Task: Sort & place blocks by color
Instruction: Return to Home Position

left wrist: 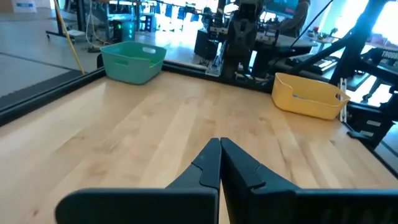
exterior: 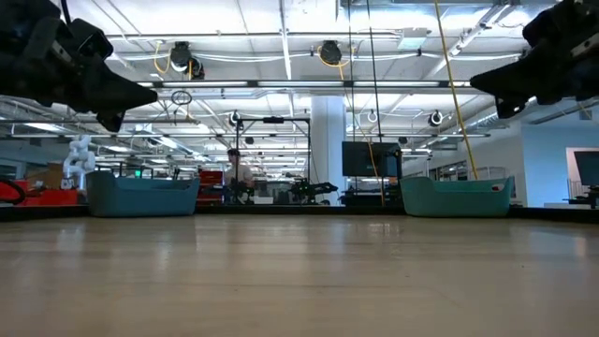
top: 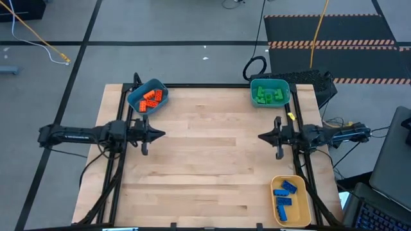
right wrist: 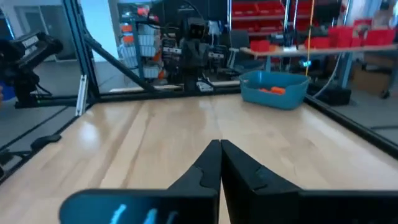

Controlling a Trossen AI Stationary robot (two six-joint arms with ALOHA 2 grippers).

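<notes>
Hovering level above the pale wooden counter [top: 205,160], both arms lie along its left-right line, tips facing each other across a bare middle. No loose brick shows on the wood.

Near right corner: yellow plastic bin [top: 274,204] holding the small blue studded plastic bricks [top: 284,192], which lie at mixed angles. It sits on the near side of the right end effector [top: 262,136], slightly to its right. Neither arm is clearly the closer one.

Middle: the right end effector has its fingers pressed together with nothing between them. The left end effector [top: 157,134] is the same, tips meeting and empty. The two are well apart.

Far left corner: blue plastic bin [top: 158,83] with the small orange studded plastic bricks [top: 150,99] heaped inside, just on the far side of the left end effector.

Far right corner: teal plastic bin [top: 270,80] with the small green studded plastic bricks [top: 269,95], on the far side of the right end effector.

Judgement: the sorting looks finished. The move in hand needs no grasp, only a retreat. All three bins sit off the arms' line, so there is little to snag.

Room: grey floor, trailing cables, and a black mat with a striped edge beyond the far right. An open hall with ceiling lamps lies behind.
</notes>
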